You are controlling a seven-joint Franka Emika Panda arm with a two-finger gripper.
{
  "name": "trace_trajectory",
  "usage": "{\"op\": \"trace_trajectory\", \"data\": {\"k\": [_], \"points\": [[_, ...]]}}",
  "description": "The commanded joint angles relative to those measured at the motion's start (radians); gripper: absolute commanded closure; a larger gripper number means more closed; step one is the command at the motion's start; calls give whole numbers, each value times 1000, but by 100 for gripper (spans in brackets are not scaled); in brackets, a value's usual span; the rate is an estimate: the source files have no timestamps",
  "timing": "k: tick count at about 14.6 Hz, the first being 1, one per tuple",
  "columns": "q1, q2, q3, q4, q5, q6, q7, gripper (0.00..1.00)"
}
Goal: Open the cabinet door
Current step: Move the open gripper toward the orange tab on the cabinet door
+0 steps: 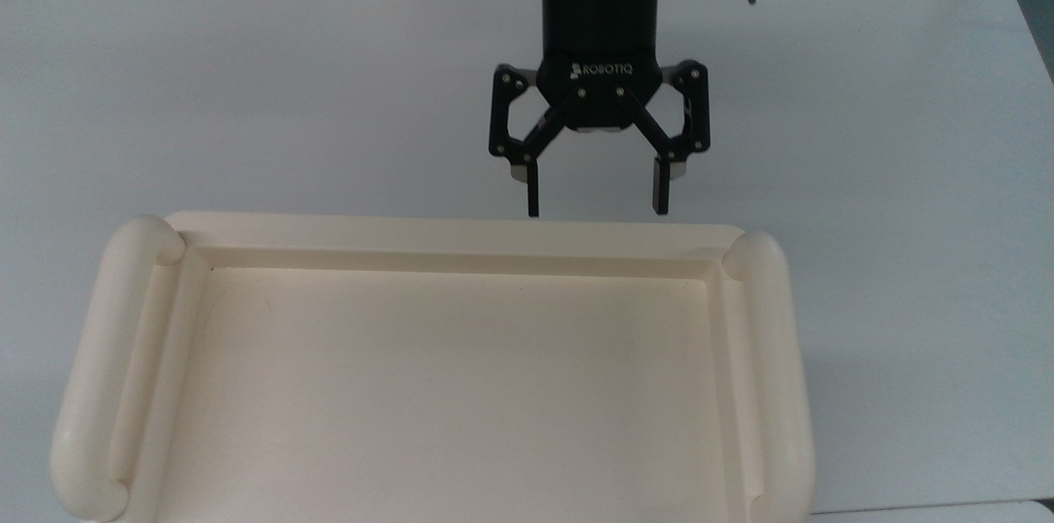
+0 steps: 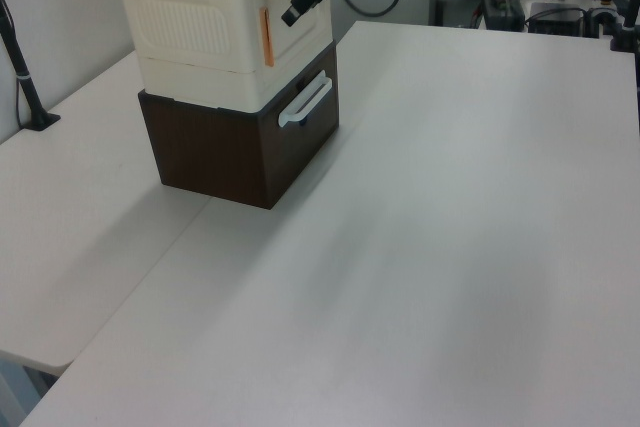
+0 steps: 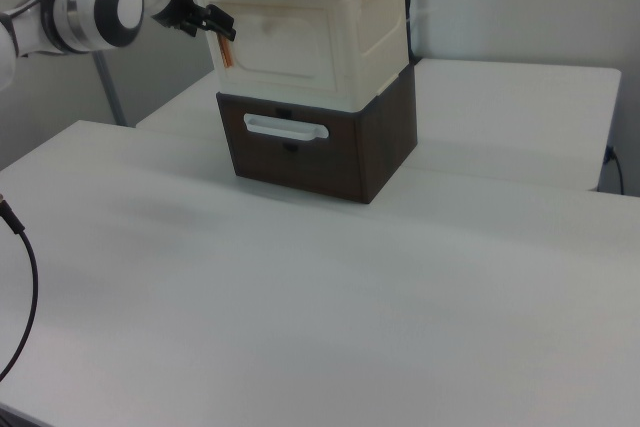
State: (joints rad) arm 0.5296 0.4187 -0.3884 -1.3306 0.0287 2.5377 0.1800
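- The white table (image 1: 247, 78) spreads wide under everything, and in the left view (image 2: 450, 247) most of its surface lies bare.
- The cabinet (image 2: 225, 17), a big cream plastic box, stands on top of a dark brown drawer unit (image 2: 240, 142) toward the left view's upper left; in the right view (image 3: 320, 27) it is at top centre.
- From the top view the cabinet's recessed tray-like top (image 1: 453, 391) takes up the lower half, with thick rounded rails (image 1: 99, 366) down its two short sides.
- The dark drawer unit carries a pale bar handle (image 3: 287, 128) across its front, just below the cabinet.
- The cabinet door (image 3: 283, 47) is the flat cream panel on the cabinet's front face. It sits flush and shut, with a thin orange strip (image 3: 226, 53) along its edge at the right view's left; in the left view the door (image 2: 295, 17) faces right.
- The arm's white links (image 3: 90, 2) reach in from the right view's upper left.
- The gripper (image 1: 596, 206) hangs just in front of the cabinet's front edge in the top view, toward the top view's right of centre. Its black fingers (image 1: 532, 189) are spread wide apart with nothing between them.
- In the right view the gripper (image 3: 212, 19) is right at the door's orange-strip edge; whether it touches I cannot tell.
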Motion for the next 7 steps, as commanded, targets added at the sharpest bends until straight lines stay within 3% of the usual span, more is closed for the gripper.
{"op": "trace_trajectory", "data": {"k": [1, 4, 7], "points": [[36, 92, -46, 82, -23, 62, 30, 7], [55, 137, -84, 125, -26, 72, 32, 7], [58, 137, -86, 126, -26, 94, 32, 10]]}}
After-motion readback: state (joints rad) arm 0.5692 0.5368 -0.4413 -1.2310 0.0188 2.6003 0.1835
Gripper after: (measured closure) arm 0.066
